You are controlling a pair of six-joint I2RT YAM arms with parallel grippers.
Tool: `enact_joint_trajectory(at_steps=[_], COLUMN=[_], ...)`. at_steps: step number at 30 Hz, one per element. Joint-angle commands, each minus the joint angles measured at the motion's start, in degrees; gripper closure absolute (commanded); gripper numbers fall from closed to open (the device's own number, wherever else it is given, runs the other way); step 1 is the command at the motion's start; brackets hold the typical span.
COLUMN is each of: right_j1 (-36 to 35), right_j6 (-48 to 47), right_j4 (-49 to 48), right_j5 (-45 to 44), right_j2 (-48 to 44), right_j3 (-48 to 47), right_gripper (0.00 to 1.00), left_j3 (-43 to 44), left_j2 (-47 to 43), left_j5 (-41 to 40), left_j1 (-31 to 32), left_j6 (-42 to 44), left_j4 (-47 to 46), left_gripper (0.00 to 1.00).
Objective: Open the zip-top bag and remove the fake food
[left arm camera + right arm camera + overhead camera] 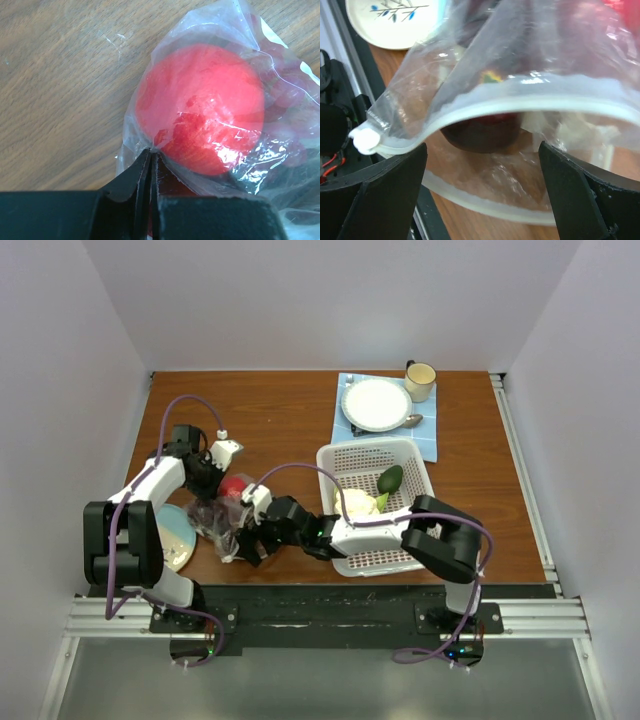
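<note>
The clear zip-top bag (213,517) lies on the wooden table at the near left, its mouth open. In the left wrist view my left gripper (150,154) is shut on a fold of the bag (280,165), right beside the red ball-like fruit (200,107) inside it. The fruit also shows in the top view (233,486) by my left gripper (216,483). My right gripper (482,192) is open at the bag's mouth, with its zip strip (485,107) arching above the jaws. A dark purple-brown piece (480,134) lies inside. A cream-white piece (355,503) and a dark green piece (390,478) lie in the basket.
A white perforated basket (400,550) stands right of the bag, under my right arm. A pale plate with blue leaves (178,536) lies near the left arm's base and shows in the right wrist view (395,22). A white plate (377,403), cup (420,380) and spoon (413,421) sit on a blue mat at the back.
</note>
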State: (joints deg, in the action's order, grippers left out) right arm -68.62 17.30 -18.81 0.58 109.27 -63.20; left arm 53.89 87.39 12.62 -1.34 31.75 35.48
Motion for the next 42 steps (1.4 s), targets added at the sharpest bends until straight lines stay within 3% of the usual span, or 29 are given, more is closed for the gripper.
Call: enact_joint_trajectory(at_steps=[1,5,13,17,22,30,33,38,42], right_j1=[-2.04,-3.62,-5.82,-5.82,-5.74,-5.74,-5.65,-3.81,6.35], right_j6=[-0.69,-0.77,-2.62,-3.15,-4.73,-5.43,-5.96,-6.31,-0.28], right_j4=[-1.59,-0.62,9.4,12.65,7.39,5.18,7.37,13.78,18.62], right_j5=[-0.49,-2.68,-20.42,-20.54,-15.96,-16.83,-19.55,-33.07,-45.29], right_j2=[2.43,4.8,12.01,16.23,12.82,-7.73,-18.02,-31.98,-38.86], right_j3=[-5.7,-9.04,-18.97,-23.02,-17.67,-2.49,2.71,10.44,16.7], right_gripper=[0.01,0.01,0.01,0.01,0.03,0.5,0.59,0.62,0.74], left_j3=[0.34,0.43,0.08,0.16,0.34,0.34,1.04,5.16,12.63], left_j2=[-0.47,-0.56,-1.44,-1.7,-2.23,-0.21,1.11,1.46,-2.22], left_j5=[-0.41,-0.32,0.12,0.47,-0.14,-1.19,-1.2,2.92,10.39], left_j1=[0.38,0.38,0.38,0.38,0.38,0.38,0.38,0.55,0.82], left_j6=[0.51,0.42,0.77,0.95,1.56,1.48,0.69,-2.29,-5.9], left_j4=[1.08,1.34,1.87,2.39,2.92,0.82,-0.59,1.68,7.12], left_gripper=[0.93,0.93,0.93,0.93,0.93,0.94,0.97,1.0,1.0])
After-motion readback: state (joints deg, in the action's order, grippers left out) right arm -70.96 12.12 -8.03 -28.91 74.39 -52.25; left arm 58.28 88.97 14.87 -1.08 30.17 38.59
